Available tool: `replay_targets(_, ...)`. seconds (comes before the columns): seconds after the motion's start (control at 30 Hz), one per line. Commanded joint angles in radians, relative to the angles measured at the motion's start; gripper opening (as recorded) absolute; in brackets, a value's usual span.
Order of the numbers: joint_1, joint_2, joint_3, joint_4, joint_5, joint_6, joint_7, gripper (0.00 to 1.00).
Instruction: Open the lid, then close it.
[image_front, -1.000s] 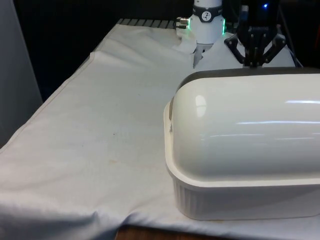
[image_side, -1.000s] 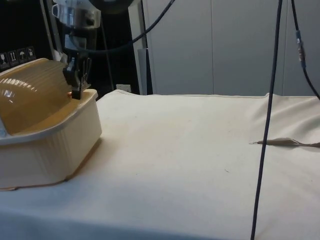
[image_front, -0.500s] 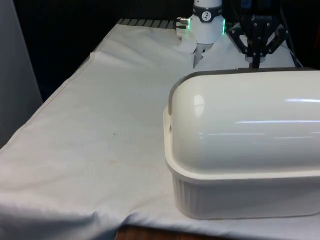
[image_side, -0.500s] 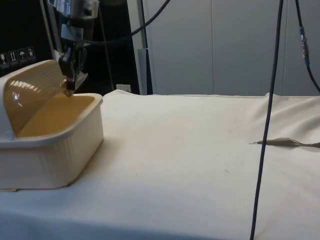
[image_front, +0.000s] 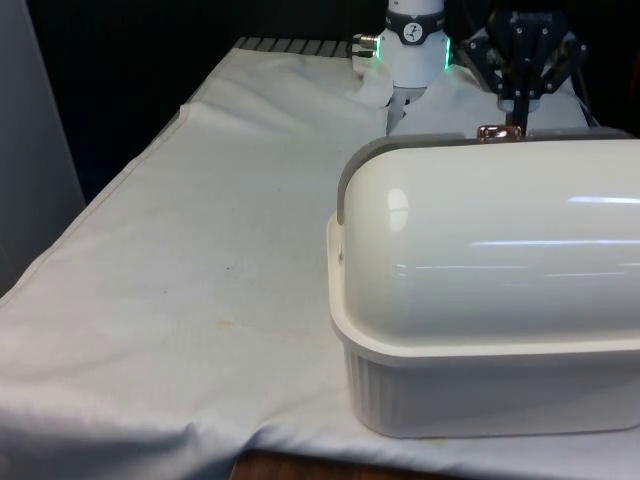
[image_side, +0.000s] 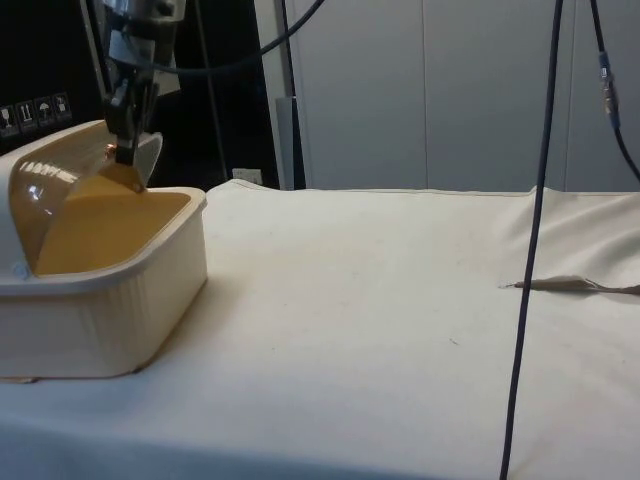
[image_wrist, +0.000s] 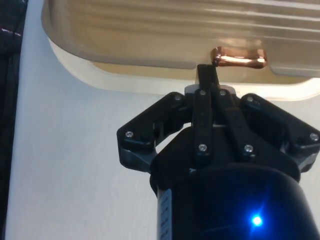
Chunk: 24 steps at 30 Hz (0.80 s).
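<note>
A cream bread box (image_front: 480, 400) stands at the near end of the table on the front view's right. Its curved roll-top lid (image_front: 490, 240) is rolled partway back, so the box's inside (image_side: 120, 215) lies open in the side view, with the lid (image_side: 45, 180) arched over the left half. A small copper handle (image_front: 497, 131) (image_wrist: 239, 56) sits on the lid's raised edge. My gripper (image_front: 515, 112) (image_side: 122, 158) (image_wrist: 207, 72) is shut, with its fingertips pressed against that handle rather than around it.
The box takes up the near right of the white cloth (image_front: 200, 250). The arm's base (image_front: 413, 40) stands at the far end. In the side view a black cable (image_side: 530, 250) hangs down over the cloth and a fold (image_side: 570, 285) lies beside it.
The gripper has risen and moved back over the box, pushing the handle with it. The lid has rolled further open, and its copper handle now shows above the lid in the front view.
</note>
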<state>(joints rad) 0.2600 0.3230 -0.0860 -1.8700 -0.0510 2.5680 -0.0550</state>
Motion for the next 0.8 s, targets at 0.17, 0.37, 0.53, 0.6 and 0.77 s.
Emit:
replay_targets(0.17,0.0,0.005,-0.002,0.015,-0.005,0.021,-0.005,0.0)
replay_targets(0.37,-0.001,0.016,-0.002,0.035,-0.004,0.041,-0.01,0.0)
replay_targets(0.53,-0.003,0.027,-0.002,0.052,-0.003,0.057,-0.015,0.0)
replay_targets(0.6,-0.003,0.034,-0.003,0.062,-0.003,0.062,-0.017,0.0)
replay_targets(0.77,-0.005,0.054,-0.003,0.089,-0.002,0.07,-0.017,0.0)
